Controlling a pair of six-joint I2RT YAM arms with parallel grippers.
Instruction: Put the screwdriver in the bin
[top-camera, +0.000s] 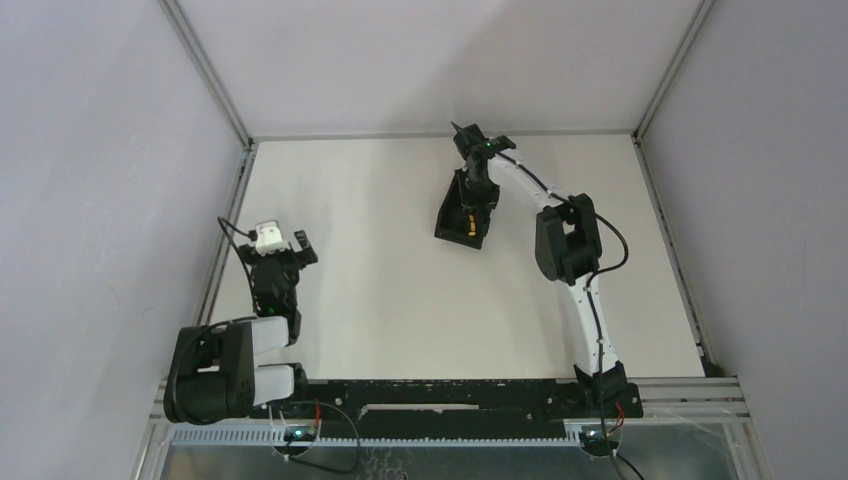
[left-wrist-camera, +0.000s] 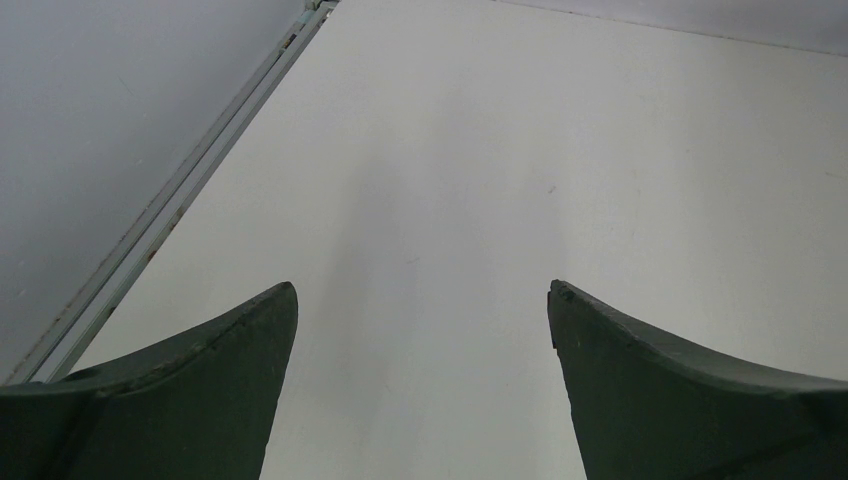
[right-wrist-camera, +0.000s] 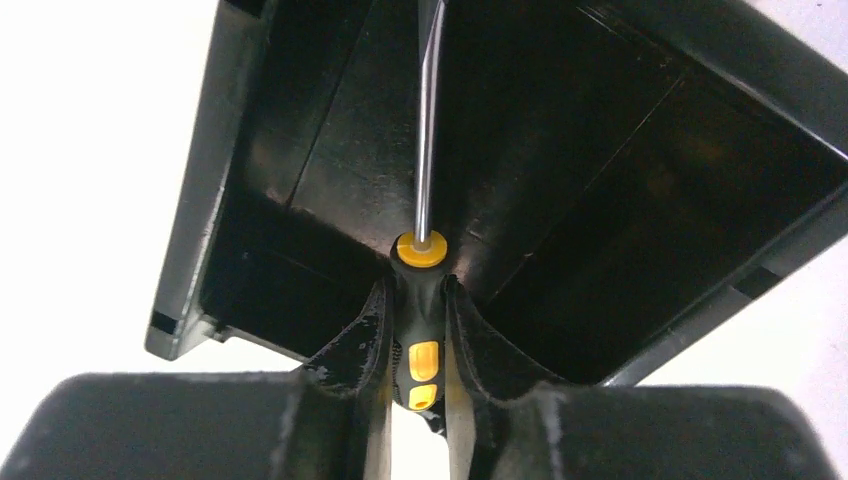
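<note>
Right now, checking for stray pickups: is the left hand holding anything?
No, the left hand is open, and only bare table shows between its fingers.

Lab: aluminium-framed white enclosure (top-camera: 100, 150)

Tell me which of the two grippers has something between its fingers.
The right gripper: it grips the screwdriver by the handle, shaft pointing into the bin. The left gripper is open, with only table showing between its fingers.
</note>
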